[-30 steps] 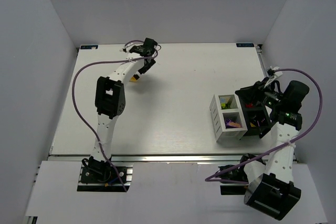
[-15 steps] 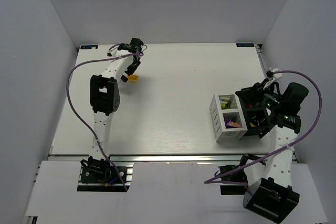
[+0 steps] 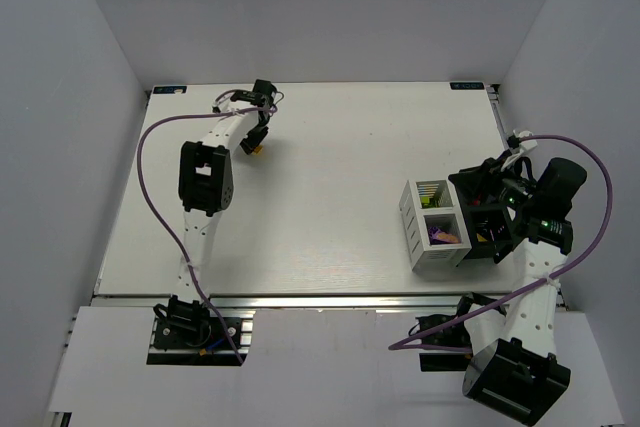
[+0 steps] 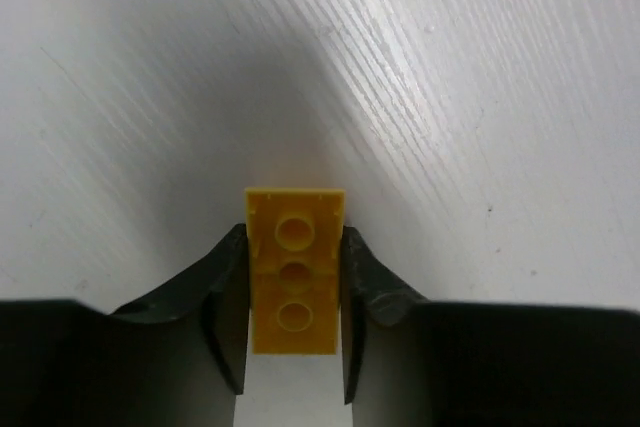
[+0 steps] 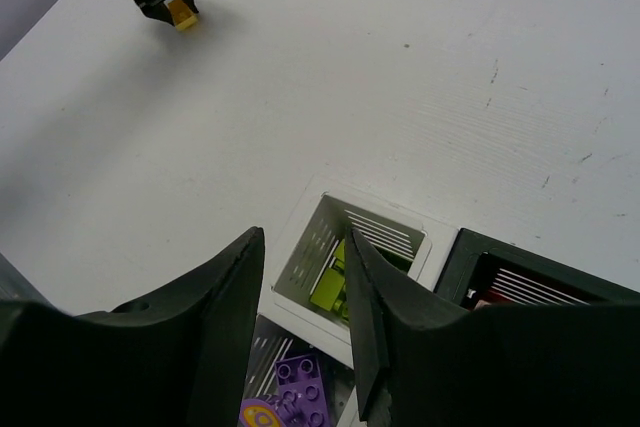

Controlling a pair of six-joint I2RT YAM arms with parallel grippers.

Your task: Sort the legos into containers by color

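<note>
Left gripper (image 4: 293, 247) clamps yellow-orange plastic brick (image 4: 295, 272), far left of white-and-black four-compartment container block (image 3: 412, 217); right gripper (image 5: 303, 237) gapes empty above it. Others binned; this looks last.

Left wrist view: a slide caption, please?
Left gripper closed on both sides of a yellow lego, white table beneath.

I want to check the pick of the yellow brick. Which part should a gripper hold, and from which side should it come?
Hold the yellow brick across its two long sides, coming from above. It lies flat, its long sides straight and parallel, narrow enough for the jaws. The left gripper pinches it so.
</note>
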